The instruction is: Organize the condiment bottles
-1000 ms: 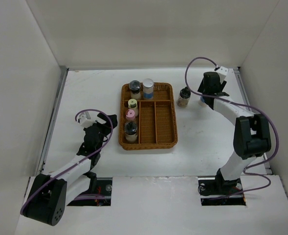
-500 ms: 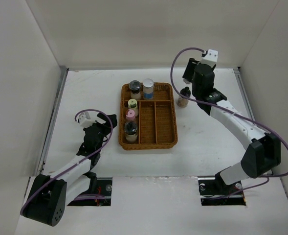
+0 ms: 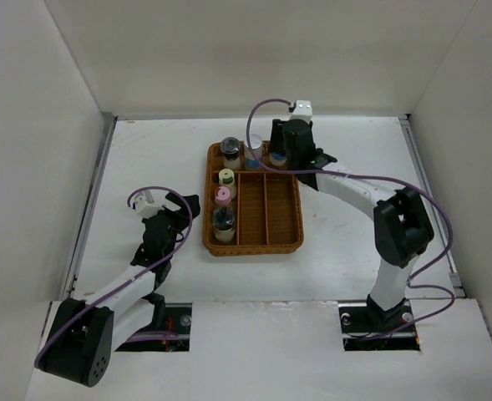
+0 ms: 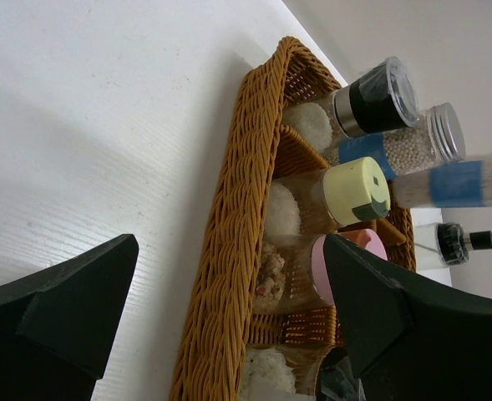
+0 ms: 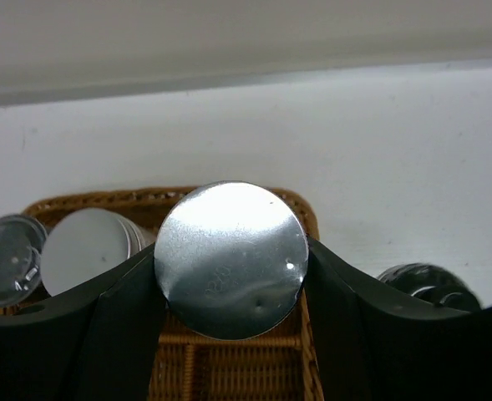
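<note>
One silver-capped bottle (image 5: 231,255) sits clamped in the right hand (image 5: 231,280) over the wicker tray (image 3: 254,248); left hand (image 3: 182,202) gapes apart.

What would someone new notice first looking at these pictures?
The right gripper grips a silver-capped clear bottle over the far right corner of the brown wicker divided tray mid-table. Four capped jars line the tray's left side, and the open left gripper sits left of it.
</note>
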Robot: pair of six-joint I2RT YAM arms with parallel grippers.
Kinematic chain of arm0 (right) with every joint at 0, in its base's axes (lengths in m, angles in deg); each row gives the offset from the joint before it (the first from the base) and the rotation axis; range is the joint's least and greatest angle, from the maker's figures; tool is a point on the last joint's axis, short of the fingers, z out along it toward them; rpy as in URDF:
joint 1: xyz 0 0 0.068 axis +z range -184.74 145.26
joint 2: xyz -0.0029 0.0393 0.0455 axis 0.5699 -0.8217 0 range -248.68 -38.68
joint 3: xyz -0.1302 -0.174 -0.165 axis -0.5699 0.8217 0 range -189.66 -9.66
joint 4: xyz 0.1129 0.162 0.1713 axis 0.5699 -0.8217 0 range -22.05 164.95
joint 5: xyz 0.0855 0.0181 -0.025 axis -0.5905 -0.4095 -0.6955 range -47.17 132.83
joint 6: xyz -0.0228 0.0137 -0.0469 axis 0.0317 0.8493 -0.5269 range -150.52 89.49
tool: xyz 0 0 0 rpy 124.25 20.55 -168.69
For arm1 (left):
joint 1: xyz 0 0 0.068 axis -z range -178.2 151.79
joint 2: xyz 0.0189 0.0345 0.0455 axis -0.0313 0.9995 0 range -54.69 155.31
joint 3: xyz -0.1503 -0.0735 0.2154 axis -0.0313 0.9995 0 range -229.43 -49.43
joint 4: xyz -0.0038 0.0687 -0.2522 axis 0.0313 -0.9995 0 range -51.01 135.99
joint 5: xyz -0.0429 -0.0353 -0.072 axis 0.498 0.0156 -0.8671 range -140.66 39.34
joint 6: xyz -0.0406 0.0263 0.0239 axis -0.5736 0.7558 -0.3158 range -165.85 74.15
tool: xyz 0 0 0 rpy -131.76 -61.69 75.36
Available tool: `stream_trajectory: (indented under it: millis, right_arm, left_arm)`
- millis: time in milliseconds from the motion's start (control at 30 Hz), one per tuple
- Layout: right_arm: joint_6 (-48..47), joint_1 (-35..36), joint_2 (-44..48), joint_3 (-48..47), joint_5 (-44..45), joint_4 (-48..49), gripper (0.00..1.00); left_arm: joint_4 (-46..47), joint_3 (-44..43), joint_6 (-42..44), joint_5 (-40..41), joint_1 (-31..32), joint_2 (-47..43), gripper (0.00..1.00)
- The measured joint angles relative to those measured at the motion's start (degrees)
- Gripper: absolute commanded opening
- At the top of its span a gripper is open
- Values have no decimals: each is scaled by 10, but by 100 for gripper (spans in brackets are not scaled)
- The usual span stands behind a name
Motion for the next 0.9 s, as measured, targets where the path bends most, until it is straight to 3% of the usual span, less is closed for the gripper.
stream_trajectory:
  millis: [200,333,533,733,900]
  right_arm:
    - [12,10,-44,0,-10,-7,59]
    - [15,12,-54,1,-10,-7,72]
    - [27,12,-54,5,-9,17,84]
    - [31,12,-42,19,-9,20,84]
    - [31,13,31,76,-2,18,85]
  left_arm:
    - [0,0,0,0,0,2,97]
    - [1,0,0,0,0,6,97]
    - [2,0,0,0,0,14,97]
    - [3,0,0,-2,0,14,97]
    - [3,0,0,-3,-2,12,97]
